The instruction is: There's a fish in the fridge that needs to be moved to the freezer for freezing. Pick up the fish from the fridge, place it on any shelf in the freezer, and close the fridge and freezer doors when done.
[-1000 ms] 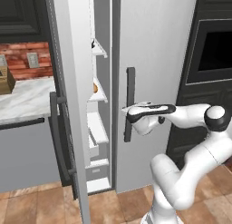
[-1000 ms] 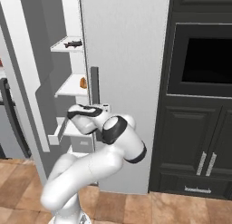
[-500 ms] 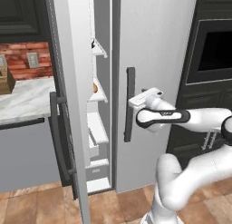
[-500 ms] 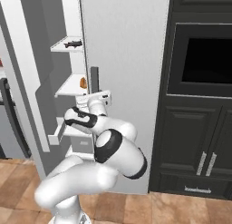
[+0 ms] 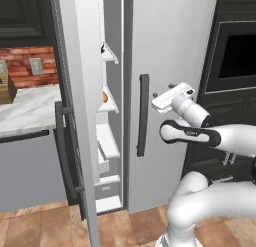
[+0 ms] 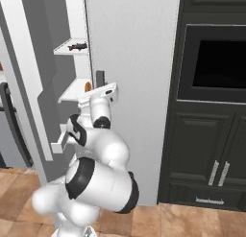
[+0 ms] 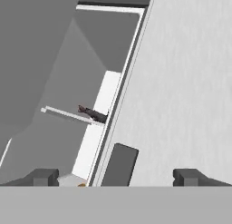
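The small dark grey fish lies on an upper white shelf inside the freezer, whose door stands open to the left. The plain fridge door is shut, with its dark bar handle upright on it. My gripper hovers open and holds nothing, just right of that handle's top and well clear of the door face.
An orange item sits on the freezer's middle shelf, with white bins below. A marble counter with a brown box lies left. Black oven cabinets stand right.
My hand has risen and swung right, away from the middle of the fridge door handle. The doors and the fish have stayed put.
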